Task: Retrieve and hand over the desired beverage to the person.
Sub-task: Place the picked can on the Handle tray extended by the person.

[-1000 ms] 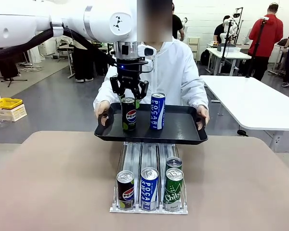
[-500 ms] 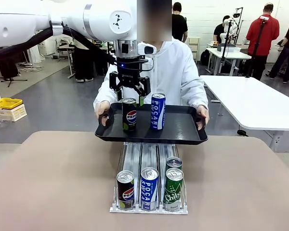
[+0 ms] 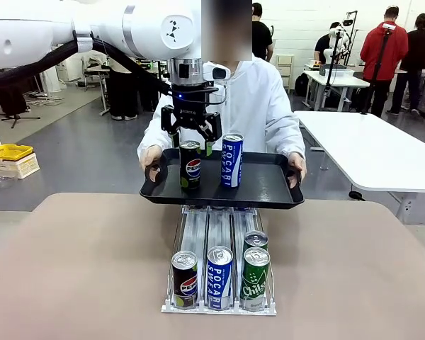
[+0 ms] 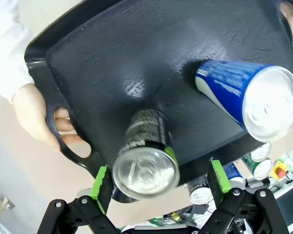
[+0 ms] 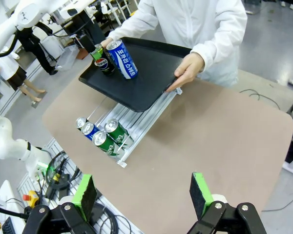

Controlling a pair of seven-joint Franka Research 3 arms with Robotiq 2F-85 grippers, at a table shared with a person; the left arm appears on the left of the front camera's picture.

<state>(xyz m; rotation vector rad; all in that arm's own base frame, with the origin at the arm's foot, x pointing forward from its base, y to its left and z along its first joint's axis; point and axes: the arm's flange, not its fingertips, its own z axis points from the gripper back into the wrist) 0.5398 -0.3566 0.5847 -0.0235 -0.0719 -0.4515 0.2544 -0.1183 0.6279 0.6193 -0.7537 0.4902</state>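
A person (image 3: 258, 106) in a white coat holds a black tray (image 3: 262, 188) by both handles at the far edge of the bench (image 3: 78, 269), with a Pepsi can (image 3: 190, 164) and a blue Pocari can (image 3: 231, 161) standing upright on it, close side by side. The left gripper (image 3: 191, 134) hangs just above the Pepsi can, jaws spread wide and clear of it; in the left wrist view the green pads (image 4: 101, 182) stand to either side of the can's silver top (image 4: 145, 171) with a gap on both sides, holding nothing. The person's hand (image 4: 36, 114) grips the tray handle beside it. On the bench in front of the tray, a metal rack (image 3: 219, 234) carries four more cans in its lanes: a Pepsi (image 3: 185, 279), a Pocari (image 3: 219, 278) and two green cans (image 3: 255, 278). The right gripper (image 5: 144, 200) hovers high over the near side of the bench, jaws wide apart and empty.
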